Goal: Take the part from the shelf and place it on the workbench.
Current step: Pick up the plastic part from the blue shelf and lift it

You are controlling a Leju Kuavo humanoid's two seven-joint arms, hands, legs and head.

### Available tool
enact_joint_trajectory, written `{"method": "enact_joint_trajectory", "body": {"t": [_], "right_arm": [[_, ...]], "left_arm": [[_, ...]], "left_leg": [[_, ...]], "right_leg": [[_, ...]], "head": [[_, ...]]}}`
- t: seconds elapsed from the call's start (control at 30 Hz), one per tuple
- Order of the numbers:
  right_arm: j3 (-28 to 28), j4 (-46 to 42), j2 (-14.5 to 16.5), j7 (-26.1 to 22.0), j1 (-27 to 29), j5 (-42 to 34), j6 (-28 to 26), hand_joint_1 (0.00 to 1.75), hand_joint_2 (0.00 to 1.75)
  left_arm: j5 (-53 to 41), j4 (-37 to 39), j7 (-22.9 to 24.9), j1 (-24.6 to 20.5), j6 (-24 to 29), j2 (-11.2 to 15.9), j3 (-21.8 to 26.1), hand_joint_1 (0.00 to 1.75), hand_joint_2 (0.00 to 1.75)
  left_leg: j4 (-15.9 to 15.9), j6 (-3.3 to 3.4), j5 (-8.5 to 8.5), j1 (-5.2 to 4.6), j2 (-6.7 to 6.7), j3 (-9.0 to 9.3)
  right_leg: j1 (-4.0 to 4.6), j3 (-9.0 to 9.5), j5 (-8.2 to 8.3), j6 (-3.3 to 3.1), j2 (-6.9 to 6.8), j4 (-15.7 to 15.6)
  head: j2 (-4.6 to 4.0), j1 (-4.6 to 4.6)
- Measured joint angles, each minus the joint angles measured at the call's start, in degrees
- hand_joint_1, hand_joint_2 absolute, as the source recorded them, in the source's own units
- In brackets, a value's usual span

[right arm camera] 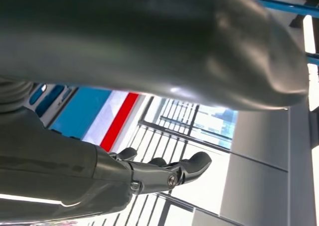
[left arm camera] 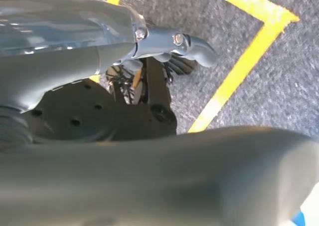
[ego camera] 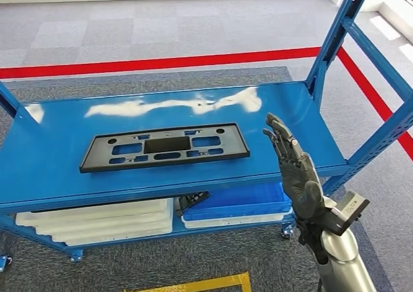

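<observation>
Part (ego camera: 164, 147) flat on blue shelf (ego camera: 292, 105) (top tier), right hand (ego camera: 295, 169) empty nr edge

Left hand (left arm camera: 165, 46) empty with fingers extended, grey carpet (left arm camera: 233, 16), yellow floor line (left arm camera: 240, 66)

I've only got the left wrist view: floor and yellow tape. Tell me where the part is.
Observer: In the head view, the part lies flat on the top level of the shelf.
Operator: Report the right hand.
Observer: The right hand is raised near the shelf's right end. Its fingers are straight, it holds nothing and it is clear of the part.
Operator: Say what's on the lower level.
Observer: Stacked white panels on the left and a blue tray on the right.
</observation>
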Motion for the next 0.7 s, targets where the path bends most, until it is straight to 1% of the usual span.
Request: {"method": "enact_joint_trajectory", "body": {"t": [0.03, 0.07, 0.1, 0.13, 0.17, 0.2, 0.23, 0.3, 0.37, 0.4, 0.43, 0.47, 0.5, 0.53, 0.57, 0.6, 0.63, 0.67, 0.7], "right_arm": [[0.01, 0.02, 0.0, 0.02, 0.15, 0.04, 0.0, 0.0, 0.0], [0.02, 0.03, 0.0, 0.03, 0.24, 0.09, 0.0, 0.0, 0.0], [0.02, 0.03, -0.01, 0.04, 0.27, 0.14, -0.01, 0.0, 0.0], [0.01, 0.03, -0.01, 0.04, 0.26, 0.21, -0.02, 0.0, 0.0], [0.01, 0.05, -0.01, 0.04, 0.25, 0.29, -0.04, 0.0, 0.0], [0.0, 0.04, -0.01, 0.04, 0.24, 0.49, -0.09, 0.0, 0.0], [-0.01, 0.03, -0.01, 0.05, 0.24, 0.84, -0.23, 0.0, 0.0], [-0.01, -0.03, -0.01, 0.08, 0.22, 1.76, -0.71, 0.0, 0.0], [0.01, -0.2, -0.01, 0.1, 0.17, 2.78, -1.29, 0.0, 0.0], [0.02, -0.32, -0.01, 0.13, 0.06, 3.21, -1.55, 0.0, 0.0], [0.03, -0.43, 0.0, 0.15, -0.06, 3.6, -1.75, 0.0, 0.0], [0.03, -0.5, 0.01, 0.2, -0.18, 3.87, -1.89, 0.0, 0.0], [0.04, -0.5, 0.01, 0.28, -0.27, 4.08, -1.97, 0.0, 0.0], [0.04, -0.49, 0.02, 0.38, -0.3, 4.26, -2.03, 0.0, 0.0], [0.05, -0.48, 0.02, 0.48, -0.32, 4.39, -2.07, 0.0, 0.0], [0.07, -0.46, 0.02, 0.55, -0.37, 4.5, -2.11, 0.0, 0.0], [0.08, -0.46, 0.02, 0.58, -0.51, 4.62, -2.16, 0.0, 0.0], [0.08, -0.47, 0.02, 0.6, -0.72, 4.75, -2.18, 0.0, 0.0], [0.08, -0.46, 0.03, 0.62, -1.01, 4.88, -2.21, 0.0, 0.0]], "left_arm": [[0.0, 0.0, 0.01, 0.02, -0.04, -0.01, -0.09, 0.0, 0.0], [0.0, 0.0, 0.01, 0.07, -0.06, -0.01, -0.19, 0.0, 0.0], [0.0, 0.0, 0.0, 0.12, -0.07, -0.01, -0.28, 0.0, 0.0], [0.0, 0.0, -0.01, 0.16, -0.1, -0.03, -0.38, 0.0, 0.0], [-0.01, 0.0, -0.01, 0.18, -0.14, -0.05, -0.46, 0.0, 0.0], [-0.01, 0.0, -0.02, 0.12, -0.18, -0.08, -0.52, 0.0, 0.0], [-0.01, 0.01, -0.04, 0.05, -0.21, -0.1, -0.56, 0.0, 0.0], [-0.01, 0.01, -0.12, -0.08, -0.25, -0.11, -0.6, 0.0, 0.0], [-0.01, 0.0, -0.19, -0.17, -0.34, -0.11, -0.63, 0.0, 0.0], [-0.02, 0.01, -0.22, -0.23, -0.42, -0.11, -0.64, 0.0, 0.0], [-0.02, 0.01, -0.26, -0.3, -0.49, -0.11, -0.66, 0.0, 0.0], [-0.02, 0.01, -0.28, -0.34, -0.55, -0.11, -0.66, 0.0, 0.0], [-0.03, 0.01, -0.29, -0.33, -0.58, -0.11, -0.66, 0.0, 0.0], [-0.02, 0.0, -0.29, -0.23, -0.58, -0.11, -0.66, 0.0, 0.0], [-0.01, 0.0, -0.29, -0.11, -0.58, -0.11, -0.66, 0.0, 0.0], [0.0, 0.0, -0.3, 0.01, -0.58, -0.11, -0.66, 0.0, 0.0], [0.01, 0.0, -0.32, 0.08, -0.6, -0.11, -0.66, 0.0, 0.0], [0.02, 0.0, -0.35, 0.09, -0.62, -0.11, -0.66, 0.0, 0.0], [0.02, 0.0, -0.39, 0.05, -0.64, -0.1, -0.66, 0.0, 0.0]], "left_leg": [[0.0, 0.07, -0.36, -0.01, -0.01, 0.4], [0.0, 0.03, -0.76, -0.01, -0.03, 0.89], [0.0, -0.08, -1.21, -0.01, -0.05, 1.5], [0.0, -0.23, -1.72, 0.0, -0.07, 2.24], [-0.04, -0.42, -2.22, 0.01, -0.07, 2.9], [-0.02, -0.72, -2.69, -0.06, -0.08, 3.4], [-0.05, -1.0, -3.04, -0.12, -0.07, 3.66], [-0.29, -1.59, -3.38, -0.23, -0.01, 3.79], [-0.31, -2.17, -3.84, -0.23, 0.04, 4.11], [0.75, -2.51, -4.48, -0.2, 0.05, 3.79], [2.97, -2.84, -5.53, -0.12, 0.05, 2.77], [6.38, -3.1, -6.87, -0.01, 0.04, 0.92], [10.4, -3.3, -8.25, 0.1, 0.04, -1.52], [13.92, -3.42, -9.02, 0.17, 0.04, -3.91], [15.86, -3.45, -8.7, 0.19, 0.04, -5.64], [15.68, -3.37, -7.12, 0.18, 0.04, -6.37], [13.39, -3.17, -4.47, 0.15, 0.04, -6.09], [9.78, -2.85, -1.58, 0.07, 0.04, -5.09], [6.64, -2.44, 0.46, -0.12, 0.03, -4.04]], "right_leg": [[-0.01, -2.16, -0.32, 0.1, 0.0, 2.91], [-0.01, -3.51, 0.48, 0.16, -0.01, 4.04], [-0.02, -3.76, 2.48, 0.21, -0.02, 2.88], [-0.03, -3.01, 5.32, 0.17, -0.03, -0.28], [0.0, -1.92, 7.6, 0.05, -0.06, -3.63], [0.11, -0.78, 9.15, -0.12, -0.07, -6.76], [0.22, -0.04, 9.7, -0.45, -0.07, -8.72], [0.48, 0.4, 9.12, -1.09, 0.03, -9.82], [0.27, 0.76, 8.76, -1.76, 0.05, -10.11], [0.1, 1.09, 8.57, -2.1, -0.03, -10.25], [-0.06, 1.47, 8.35, -2.41, -0.14, -10.37], [-0.09, 1.75, 8.07, -2.63, -0.25, -10.4], [-0.09, 2.0, 7.78, -2.77, -0.3, -10.39], [-0.07, 2.3, 7.47, -2.81, -0.29, -10.39], [-0.06, 2.71, 7.13, -2.8, -0.23, -10.39], [-0.05, 3.26, 6.76, -2.77, -0.15, -10.39], [-0.02, 3.91, 6.35, -2.7, -0.09, -10.39], [-0.02, 4.57, 5.92, -2.59, -0.06, -10.42], [0.05, 5.11, 5.52, -2.4, -0.05, -10.47]], "head": [[0.0, 0.0], [0.0, -0.01], [0.01, -0.01], [0.01, -0.01], [0.0, -0.01], [0.01, 0.01], [0.01, 0.03], [0.01, 0.07], [0.01, 0.05], [0.01, 0.01], [0.01, -0.04], [0.01, -0.1], [0.01, -0.13], [0.01, -0.13], [0.0, -0.13], [0.0, -0.14], [0.0, -0.14], [0.0, -0.13], [0.01, -0.13]]}}
